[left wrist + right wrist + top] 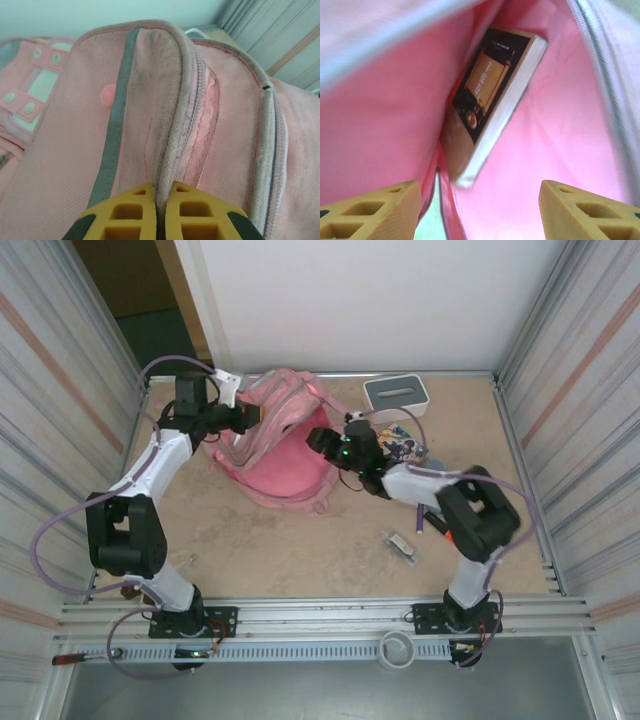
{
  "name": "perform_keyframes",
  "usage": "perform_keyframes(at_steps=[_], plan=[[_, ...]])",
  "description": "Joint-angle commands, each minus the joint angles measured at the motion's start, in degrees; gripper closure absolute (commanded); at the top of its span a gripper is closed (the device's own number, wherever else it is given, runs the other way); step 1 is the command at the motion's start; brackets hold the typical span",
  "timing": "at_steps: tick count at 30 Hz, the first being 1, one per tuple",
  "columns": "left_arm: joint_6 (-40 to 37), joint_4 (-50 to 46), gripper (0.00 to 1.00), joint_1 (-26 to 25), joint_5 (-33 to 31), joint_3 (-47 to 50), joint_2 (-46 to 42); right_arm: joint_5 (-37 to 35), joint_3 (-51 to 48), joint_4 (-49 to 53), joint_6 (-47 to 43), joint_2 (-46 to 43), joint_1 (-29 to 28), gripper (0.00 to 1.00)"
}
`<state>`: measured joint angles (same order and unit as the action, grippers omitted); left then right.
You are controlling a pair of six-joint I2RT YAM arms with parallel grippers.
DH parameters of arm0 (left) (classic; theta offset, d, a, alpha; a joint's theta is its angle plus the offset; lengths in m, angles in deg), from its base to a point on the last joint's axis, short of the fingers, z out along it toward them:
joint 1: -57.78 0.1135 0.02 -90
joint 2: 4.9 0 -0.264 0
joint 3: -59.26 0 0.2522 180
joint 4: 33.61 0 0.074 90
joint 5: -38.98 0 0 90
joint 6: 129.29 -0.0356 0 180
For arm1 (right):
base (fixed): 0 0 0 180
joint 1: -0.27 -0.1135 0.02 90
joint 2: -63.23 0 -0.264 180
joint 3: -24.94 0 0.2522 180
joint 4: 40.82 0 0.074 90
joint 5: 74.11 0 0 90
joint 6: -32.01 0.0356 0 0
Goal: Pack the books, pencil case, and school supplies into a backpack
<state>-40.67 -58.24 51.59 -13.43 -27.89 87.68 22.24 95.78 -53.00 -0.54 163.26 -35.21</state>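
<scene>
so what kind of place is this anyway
Probably a robot test cell in a lab: a wooden tabletop boxed in by ribbed metal panels, and an aluminium rail at the near edge carrying the left arm and right arm.

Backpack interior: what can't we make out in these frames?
Brown book, right wrist view: cover lettering too blurred to read.
Cartoon book, top view: partly covered by the right arm.
Loose supplies, top view: too small to identify.
Backpack contents, top view: hidden by its own fabric.
</scene>
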Motion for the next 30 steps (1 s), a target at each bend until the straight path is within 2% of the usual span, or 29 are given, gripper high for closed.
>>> perform_keyframes(at_steps=[1,3,4,7,10,13,18,23,30], plan=[[-3.91,2.56,0.97,1.19,-3.14,3.92,-5.21,1.17,-5.8,12.73,-8.83,-9.3,3.42,0.37],[-5.15,1.64,0.93,1.2,-6.61,6.27,-6.23,-1.45,-8.51,19.85,-13.34,-13.42,7.16,0.36],[-5.41,1.31,0.87,1.19,-7.83,7.09,-6.57,-2.58,-8.93,23.05,-14.99,-14.56,8.96,0.36],[-4.42,1.5,0.59,1.14,-8.51,9.12,-7.77,-3.08,-9.14,29.16,-19.46,-15.83,15.57,0.34],[-1.6,3.15,0.43,-0.1,-8.09,10.55,-9.26,-2.28,-8.46,31.43,-21.76,-14.56,20.69,0.33],[0.46,6.65,0.27,-4.5,-8.56,11.76,-9.75,-0.68,-6.74,32.5,-22.71,-11.2,23.44,0.32],[3.32,7.82,0.24,-14.15,-12.5,8.2,-3.52,0.41,-3.93,32.44,-22.35,-5.39,24.48,0.3],[7.78,4.61,0.24,-22.34,-17.44,-1.2,7.63,-2.38,-2.7,32.61,-20.84,-1.77,24.76,0.3],[8.02,-3.38,0.24,-29.63,-24.03,-17.7,24.04,-2.08,-0.74,31.33,-19.21,2.23,25.3,0.34]])
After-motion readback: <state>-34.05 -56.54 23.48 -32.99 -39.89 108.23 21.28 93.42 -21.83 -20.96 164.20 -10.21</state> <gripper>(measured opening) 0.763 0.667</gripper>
